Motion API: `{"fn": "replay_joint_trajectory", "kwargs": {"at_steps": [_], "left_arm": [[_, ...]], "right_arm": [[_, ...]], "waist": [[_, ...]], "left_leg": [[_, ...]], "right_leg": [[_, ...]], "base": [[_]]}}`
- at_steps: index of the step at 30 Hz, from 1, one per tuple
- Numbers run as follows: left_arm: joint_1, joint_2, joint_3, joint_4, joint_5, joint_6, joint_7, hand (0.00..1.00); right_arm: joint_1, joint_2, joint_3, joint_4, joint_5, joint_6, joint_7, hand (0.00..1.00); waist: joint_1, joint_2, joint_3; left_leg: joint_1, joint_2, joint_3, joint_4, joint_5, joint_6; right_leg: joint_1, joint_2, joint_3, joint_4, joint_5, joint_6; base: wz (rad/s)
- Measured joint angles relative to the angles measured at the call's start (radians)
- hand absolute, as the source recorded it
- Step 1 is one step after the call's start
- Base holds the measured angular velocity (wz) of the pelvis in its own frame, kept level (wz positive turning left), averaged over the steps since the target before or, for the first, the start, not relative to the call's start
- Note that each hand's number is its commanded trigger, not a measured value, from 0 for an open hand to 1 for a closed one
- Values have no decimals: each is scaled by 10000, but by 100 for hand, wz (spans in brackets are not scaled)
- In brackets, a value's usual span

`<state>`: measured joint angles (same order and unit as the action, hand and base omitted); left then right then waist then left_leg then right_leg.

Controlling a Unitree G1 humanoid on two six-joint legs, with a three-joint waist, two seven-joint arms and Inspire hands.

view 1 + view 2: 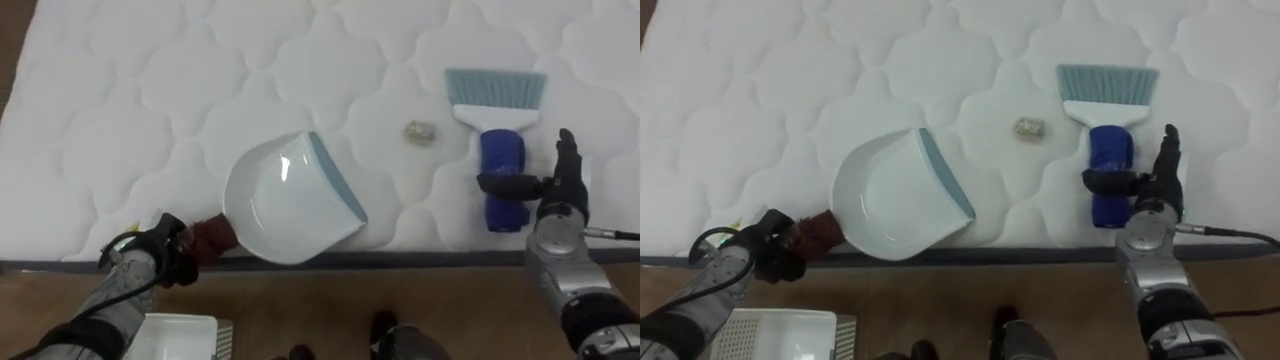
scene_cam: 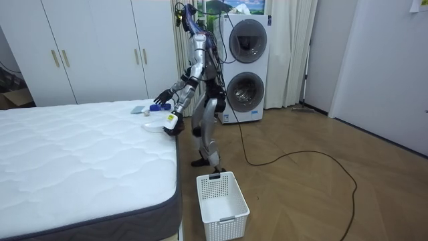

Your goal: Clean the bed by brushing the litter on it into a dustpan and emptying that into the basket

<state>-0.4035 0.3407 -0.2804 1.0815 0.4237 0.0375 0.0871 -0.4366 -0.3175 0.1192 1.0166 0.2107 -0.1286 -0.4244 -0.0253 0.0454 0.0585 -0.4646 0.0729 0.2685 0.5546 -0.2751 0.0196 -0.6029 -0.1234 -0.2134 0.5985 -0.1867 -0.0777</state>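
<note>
Blue brush [image 1: 500,160] lies under the straight-fingered right hand's [image 1: 563,185] thumb.

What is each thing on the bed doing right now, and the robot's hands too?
dustpan, lying at the mattress edge, empty.
brush, lying flat, bristles pointing away from the robot.
scrap, loose between dustpan and brush.
left hand, shut on the dustpan's handle.
right hand, open, thumb reaching over the brush's handle.

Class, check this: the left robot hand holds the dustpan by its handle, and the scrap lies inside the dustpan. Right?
No. The left robot hand holds the dustpan by its handle, but the left eye view shows the scrap on the mattress, between dustpan and brush.
</note>
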Motion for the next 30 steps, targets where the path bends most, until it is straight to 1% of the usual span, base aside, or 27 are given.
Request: {"fn": "replay_joint_trajectory", "kwargs": {"at_steps": [3, 4, 7, 8, 10, 12, 13, 15, 17, 18, 20, 21, 23, 27, 30], "left_arm": [[0, -12, 0, -4, -41, 29, -122, 100], [2, -17, 1, -3, -185, 29, -122, 100], [0, -17, 3, -3, -417, 22, -124, 100], [0, -17, -1, -2, -498, 30, -124, 100], [1, -17, -107, 9, -770, 61, -145, 100], [0, -18, -123, 21, -821, 75, -189, 100], [1, -19, -176, 20, -824, 75, -218, 100], [2, -22, -343, 20, -969, 76, -310, 100], [31, -55, -588, 20, -1142, 86, -373, 100], [43, -69, -597, 22, -1156, 90, -401, 100], [45, -107, -598, 20, -1158, 108, -495, 100], [44, -112, -598, 18, -1158, 128, -504, 100], [42, -121, -614, -4, -1164, 208, -526, 100], [31, -121, -699, -6, -1173, 255, -534, 100], [27, -122, -749, -9, -1183, 259, -548, 100]], "right_arm": [[-12, -19, 81, 262, 196, 113, 198, 0], [-96, -35, 134, 398, 209, 155, 309, 0], [-442, -172, 134, 932, 266, 181, 532, 0], [-553, -250, 163, 1111, 262, 186, 652, 0], [-580, -326, 181, 1194, 254, 190, 741, 0], [-589, -340, 195, 1239, 179, 194, 787, 0], [-619, -346, 246, 1351, 117, 193, 787, 55], [-641, -395, 392, 1503, -5, 208, 786, 100], [-644, -529, 560, 1527, -195, 313, 757, 100], [-645, -580, 561, 1549, -243, 343, 746, 100], [-658, -963, 559, 1635, -724, 417, 754, 100], [-673, -1058, 563, 1636, -831, 445, 774, 100], [-890, -1376, 611, 1864, -1063, 568, 798, 100], [-1053, -1541, 663, 1962, -1056, 801, 790, 100], [-1058, -1602, 983, 2026, -1256, 997, 870, 100]], "waist": [[36, 4, 2], [60, 37, 22], [66, 44, 26], [72, 77, 43], [84, 107, 61], [143, 110, 61], [180, 118, 66], [283, 139, 64], [373, 226, 98], [400, 244, 102], [441, 274, 98], [442, 275, 97], [443, 294, 85], [513, 300, 81], [588, 298, 82]], "left_leg": [[-122, -5, -35, 135, -2, 2], [-187, 7, -87, 197, -1, 2], [-300, 0, -142, 333, -2, 2], [-328, 1, -183, 339, -2, 1], [-345, 1, -200, 340, -2, 1], [-375, -1, -207, 345, -4, -2], [-383, -7, -222, 340, -5, -3], [-388, -2, -265, 319, -40, -26], [-410, -1, -294, 363, -59, -32], [-415, -6, -294, 372, -59, -32], [-460, -88, -303, 408, -59, -28], [-464, -132, -306, 408, -58, -26], [-469, -151, -298, 417, -58, -26], [-465, -156, -299, 428, -53, -46], [-467, -152, -344, 502, -90, -105]], "right_leg": [[-95, -22, -6, 129, -98, 14], [-111, -36, -65, 152, -104, -1], [-188, -105, -146, 305, -154, -42], [-189, -109, -183, 305, -157, -47], [-195, -132, -227, 325, -160, -55], [-244, -140, -228, 360, -160, -66], [-259, -144, -229, 392, -162, -76], [-258, -138, -233, 433, -172, -93], [-266, -138, -240, 476, -175, -100], [-277, -140, -233, 493, -175, -101], [-356, -230, -230, 640, -217, -119], [-375, -257, -232, 678, -227, -125], [-439, -335, -235, 791, -255, -151], [-435, -315, -293, 806, -286, -208], [-440, -330, -322, 919, -361, -265]], "base": [[11], [8], [10], [8], [7], [2], [3], [2], [0], [0], [0], [0], [0], [0], [1]]}}
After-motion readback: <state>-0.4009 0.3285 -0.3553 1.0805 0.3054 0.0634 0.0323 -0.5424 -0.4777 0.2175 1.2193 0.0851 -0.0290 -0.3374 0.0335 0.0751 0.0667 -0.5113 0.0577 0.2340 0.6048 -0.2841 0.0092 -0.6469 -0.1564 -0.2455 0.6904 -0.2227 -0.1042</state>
